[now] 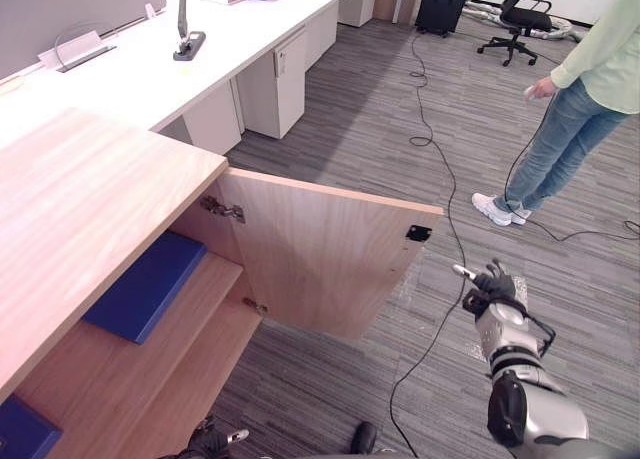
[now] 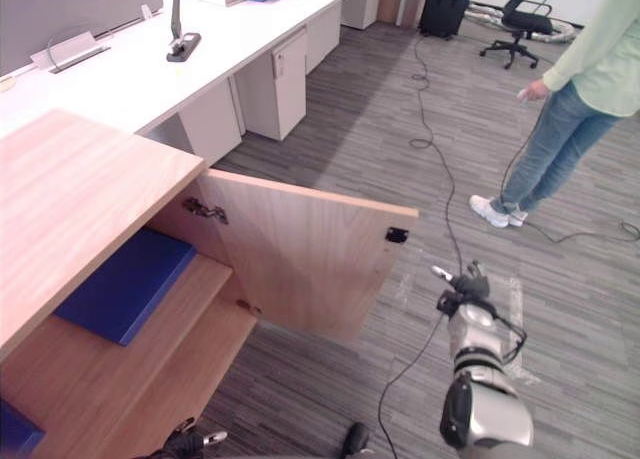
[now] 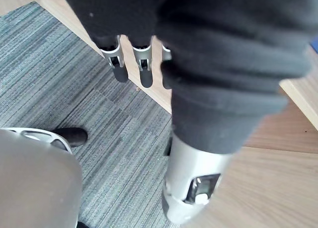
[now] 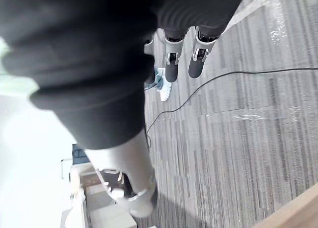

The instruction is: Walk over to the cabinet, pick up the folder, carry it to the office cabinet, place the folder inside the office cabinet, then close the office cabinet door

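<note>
The blue folder (image 1: 148,284) lies flat on the upper shelf (image 1: 218,279) of the office cabinet (image 1: 70,194), at about 8 o'clock in the head view; it sits wholly on the shelf, so I judge that nothing juts out to foul the door. The placing looks done, and the closing is what is left. The door (image 1: 320,259) stands wide open at the centre, hinged on its 9 o'clock side, its free edge with the black catch (image 1: 419,233) swung out toward 3 o'clock. The right hand (image 1: 495,287) is raised at 4 o'clock, just beyond that free edge and apart from it; its fingers are loose and slightly spread, one poking toward the door, holding nothing. It is placed, I judge, to reach round the edge and push the door home. The left hand (image 3: 144,64) hangs low at 6 o'clock by the cabinet's foot, fingers relaxed and empty; there it is probably out of the door's arc. A person (image 1: 590,89) stands at 2 o'clock, well apart.
</note>
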{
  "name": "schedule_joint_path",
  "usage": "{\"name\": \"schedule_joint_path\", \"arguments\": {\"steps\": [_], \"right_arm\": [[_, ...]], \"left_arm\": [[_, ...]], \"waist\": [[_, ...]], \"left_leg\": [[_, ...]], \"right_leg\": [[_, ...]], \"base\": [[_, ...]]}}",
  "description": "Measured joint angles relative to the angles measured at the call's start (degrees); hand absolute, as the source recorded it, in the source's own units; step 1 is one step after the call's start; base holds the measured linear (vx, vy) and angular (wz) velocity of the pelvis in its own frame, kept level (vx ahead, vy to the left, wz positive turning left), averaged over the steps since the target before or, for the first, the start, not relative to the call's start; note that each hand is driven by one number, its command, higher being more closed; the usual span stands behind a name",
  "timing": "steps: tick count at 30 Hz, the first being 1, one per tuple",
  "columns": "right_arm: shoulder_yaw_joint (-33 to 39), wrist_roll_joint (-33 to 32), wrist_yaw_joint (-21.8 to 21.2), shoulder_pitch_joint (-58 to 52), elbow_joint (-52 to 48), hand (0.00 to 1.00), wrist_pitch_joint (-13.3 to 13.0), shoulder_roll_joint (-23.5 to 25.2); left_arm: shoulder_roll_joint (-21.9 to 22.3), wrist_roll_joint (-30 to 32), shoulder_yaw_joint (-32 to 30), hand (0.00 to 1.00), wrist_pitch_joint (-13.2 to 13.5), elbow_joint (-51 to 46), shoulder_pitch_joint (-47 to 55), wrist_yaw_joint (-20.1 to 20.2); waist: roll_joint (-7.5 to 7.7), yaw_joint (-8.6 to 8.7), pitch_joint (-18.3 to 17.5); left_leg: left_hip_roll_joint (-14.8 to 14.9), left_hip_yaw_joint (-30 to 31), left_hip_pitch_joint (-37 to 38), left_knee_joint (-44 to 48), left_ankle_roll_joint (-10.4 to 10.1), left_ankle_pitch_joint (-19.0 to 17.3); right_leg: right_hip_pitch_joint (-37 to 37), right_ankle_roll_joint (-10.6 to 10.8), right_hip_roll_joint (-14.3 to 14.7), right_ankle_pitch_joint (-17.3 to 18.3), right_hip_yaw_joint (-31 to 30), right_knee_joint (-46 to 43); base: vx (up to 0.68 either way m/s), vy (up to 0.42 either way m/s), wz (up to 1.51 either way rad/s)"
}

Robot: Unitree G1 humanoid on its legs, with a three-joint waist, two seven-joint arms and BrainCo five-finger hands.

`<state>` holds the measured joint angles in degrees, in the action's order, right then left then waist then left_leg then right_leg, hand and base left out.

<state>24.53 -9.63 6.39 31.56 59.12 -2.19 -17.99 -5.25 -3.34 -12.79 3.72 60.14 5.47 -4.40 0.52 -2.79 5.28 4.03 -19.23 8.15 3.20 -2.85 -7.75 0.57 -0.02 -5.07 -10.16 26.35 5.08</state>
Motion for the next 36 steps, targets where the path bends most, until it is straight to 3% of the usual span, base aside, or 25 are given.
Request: {"name": "schedule_joint_path", "arguments": {"steps": [6,13,16,19,23,28,32,36], "right_arm": [[-6.44,6.27,-3.29,6.23,5.32,0.00,0.09,-1.07],[-12.75,7.57,-4.86,10.26,6.85,0.00,0.68,-0.60],[-17.44,8.14,-4.12,11.75,6.74,0.00,1.01,0.46],[-24.41,8.24,-4.12,11.70,5.09,0.00,1.25,-0.03],[-33.97,8.56,-6.46,11.49,1.22,0.00,1.55,-2.43],[-38.58,9.69,-7.67,8.80,-6.20,0.00,1.51,-3.91],[-51.72,13.69,-9.91,5.80,-17.23,0.00,1.28,-10.44],[-65.19,17.01,-17.12,4.10,-27.86,0.00,-2.29,-20.57]], "left_arm": [[-0.03,-1.69,0.04,0.00,0.08,-0.04,0.55,0.79],[-0.10,-1.71,0.19,0.00,0.11,-0.09,0.81,1.09],[-0.15,-1.73,-0.11,0.00,0.18,-0.08,1.25,1.08],[-0.03,-1.72,-1.95,0.00,0.07,0.11,1.87,0.98],[-0.05,-1.65,-5.15,0.00,-0.14,0.03,1.93,0.90],[0.04,-1.28,-7.83,0.00,-0.15,0.03,1.57,0.82],[-0.01,-0.88,-10.21,0.00,-0.14,0.05,1.47,0.30],[-0.90,1.37,-11.01,0.00,-0.09,0.17,1.09,0.29]], "waist": [[0.00,-1.01,0.00],[-0.16,-1.80,0.22],[-0.16,-1.68,0.34],[-0.11,-0.51,0.59],[0.04,0.29,1.59],[0.24,0.40,2.14],[0.32,2.36,2.13],[1.30,3.55,1.77]], "left_leg": [[-0.44,1.09,-0.23,0.00,0.08,0.00],[-0.81,2.99,-1.25,0.00,0.48,0.32],[-0.75,2.99,-1.37,0.00,0.47,0.33],[-0.63,2.79,-1.40,-0.04,0.44,0.34],[0.29,2.26,-1.31,-0.06,0.00,0.37],[1.47,1.23,-1.26,-0.17,-0.79,0.34],[2.48,0.66,-1.00,-0.60,-1.15,0.33],[2.86,0.57,-0.91,-0.78,-1.25,0.39]], "right_leg": [[-0.17,0.09,-0.49,-0.06,0.36,0.05],[-0.02,0.10,-0.97,-0.07,1.82,-0.15],[0.10,0.10,-0.91,-0.07,1.80,-0.15],[0.29,0.11,-0.75,-0.07,1.52,-0.16],[0.56,0.08,0.19,-0.05,0.78,-0.09],[1.13,-0.38,1.22,0.29,-0.15,0.14],[1.56,-0.46,2.23,0.35,-1.31,-0.13],[1.75,-0.48,2.72,0.37,-1.95,-0.13]], "base": [[-0.06,-0.015,0.07],[-0.05,-0.034,0.12],[-0.03,-0.030,-0.01],[-0.04,-0.037,-0.06],[-0.05,-0.062,-0.09],[-0.05,-0.065,-0.13],[-0.01,-0.038,-0.13],[-0.02,-0.015,-0.07]]}}
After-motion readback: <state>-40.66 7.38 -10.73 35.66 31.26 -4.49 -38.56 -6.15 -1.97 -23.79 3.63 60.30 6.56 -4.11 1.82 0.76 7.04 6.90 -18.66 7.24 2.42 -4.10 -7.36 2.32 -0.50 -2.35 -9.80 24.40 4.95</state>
